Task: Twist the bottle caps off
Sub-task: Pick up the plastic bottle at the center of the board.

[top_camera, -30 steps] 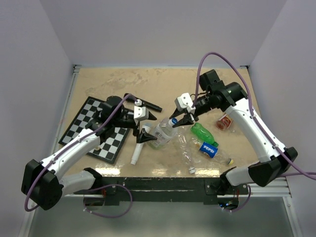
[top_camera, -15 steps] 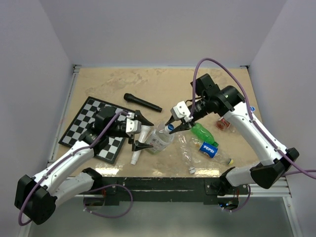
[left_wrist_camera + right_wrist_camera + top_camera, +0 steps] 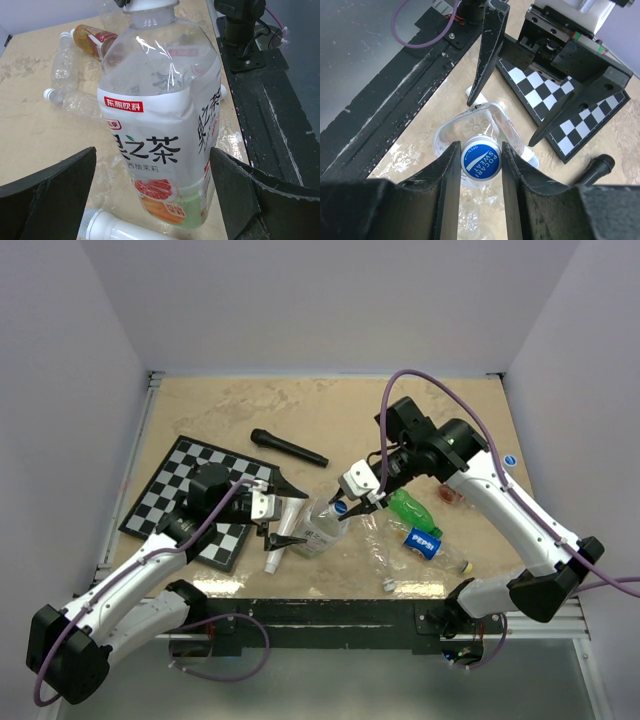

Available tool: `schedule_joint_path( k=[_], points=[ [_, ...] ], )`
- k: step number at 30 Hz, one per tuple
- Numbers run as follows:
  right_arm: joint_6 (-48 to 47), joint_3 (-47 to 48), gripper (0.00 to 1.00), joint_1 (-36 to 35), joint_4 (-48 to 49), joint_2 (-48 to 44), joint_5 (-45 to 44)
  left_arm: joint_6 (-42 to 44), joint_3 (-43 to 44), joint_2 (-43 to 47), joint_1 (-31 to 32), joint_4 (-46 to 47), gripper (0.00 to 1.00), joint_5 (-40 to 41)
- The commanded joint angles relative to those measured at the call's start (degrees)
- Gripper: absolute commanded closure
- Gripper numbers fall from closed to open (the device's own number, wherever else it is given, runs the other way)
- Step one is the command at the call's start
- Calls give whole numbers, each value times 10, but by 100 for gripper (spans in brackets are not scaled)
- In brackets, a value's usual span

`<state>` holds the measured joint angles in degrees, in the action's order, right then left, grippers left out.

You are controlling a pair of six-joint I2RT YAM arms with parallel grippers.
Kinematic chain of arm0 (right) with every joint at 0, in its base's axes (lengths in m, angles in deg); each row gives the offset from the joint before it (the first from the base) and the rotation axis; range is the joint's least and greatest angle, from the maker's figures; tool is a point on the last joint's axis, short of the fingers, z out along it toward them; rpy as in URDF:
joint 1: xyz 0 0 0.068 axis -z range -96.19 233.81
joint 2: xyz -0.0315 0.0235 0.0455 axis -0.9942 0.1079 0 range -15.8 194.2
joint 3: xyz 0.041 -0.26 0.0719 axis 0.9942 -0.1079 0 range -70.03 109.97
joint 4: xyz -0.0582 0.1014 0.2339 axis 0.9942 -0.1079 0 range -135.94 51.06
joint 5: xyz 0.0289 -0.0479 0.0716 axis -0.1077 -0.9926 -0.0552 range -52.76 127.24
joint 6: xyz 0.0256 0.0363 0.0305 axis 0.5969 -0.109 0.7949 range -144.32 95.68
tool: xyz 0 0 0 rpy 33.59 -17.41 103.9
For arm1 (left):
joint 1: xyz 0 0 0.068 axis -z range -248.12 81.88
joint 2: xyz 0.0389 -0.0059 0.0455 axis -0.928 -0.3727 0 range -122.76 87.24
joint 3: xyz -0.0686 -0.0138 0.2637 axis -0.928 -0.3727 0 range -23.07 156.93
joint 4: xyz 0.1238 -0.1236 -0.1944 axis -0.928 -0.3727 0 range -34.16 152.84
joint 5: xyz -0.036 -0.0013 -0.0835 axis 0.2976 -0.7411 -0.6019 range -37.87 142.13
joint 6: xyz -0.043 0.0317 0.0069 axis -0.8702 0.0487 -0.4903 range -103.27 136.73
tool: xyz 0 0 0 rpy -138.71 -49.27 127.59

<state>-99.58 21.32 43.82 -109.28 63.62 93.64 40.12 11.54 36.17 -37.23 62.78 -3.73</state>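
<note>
Raised bottle (image 3: 449, 136) partly behind blue cap (image 3: 480, 161)

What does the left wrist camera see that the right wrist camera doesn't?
Only the left wrist camera shows the label with its fruit picture, plus a brown bottle lying on the table behind. Only the right wrist camera shows the blue cap, pinched by the right gripper, and the chessboard. Both show the clear bottle hanging between the open fingers of the left gripper.
</note>
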Motion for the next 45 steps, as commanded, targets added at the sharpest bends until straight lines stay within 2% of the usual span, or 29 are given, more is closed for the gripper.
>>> schedule_joint_path(
  k=[1, 8, 15, 30, 36, 42, 45],
  points=[
    [-22, -4, 100, -10, -5, -18, 4, 21, -9, 16, 4, 25, 0, -12],
    [-28, -12, 100, -23, -6, -20, 13, 34, -24, 33, 6, 30, 0, -9],
    [-31, -11, 100, -27, -6, -27, 23, 24, -21, 4, 7, 40, 0, -54],
    [-30, 21, 100, -50, -6, -15, 24, -70, -13, -90, 15, 107, 1, -172],
    [-33, 43, 100, -50, -6, -2, 33, -113, -15, -123, 30, 153, 2, -192],
    [-32, 52, 100, -50, -6, 2, 27, -119, -13, -120, 33, 156, 11, -193],
    [-26, 53, 100, -49, -6, 0, 27, -120, -10, -118, 33, 154, 23, -199]
  ],
)
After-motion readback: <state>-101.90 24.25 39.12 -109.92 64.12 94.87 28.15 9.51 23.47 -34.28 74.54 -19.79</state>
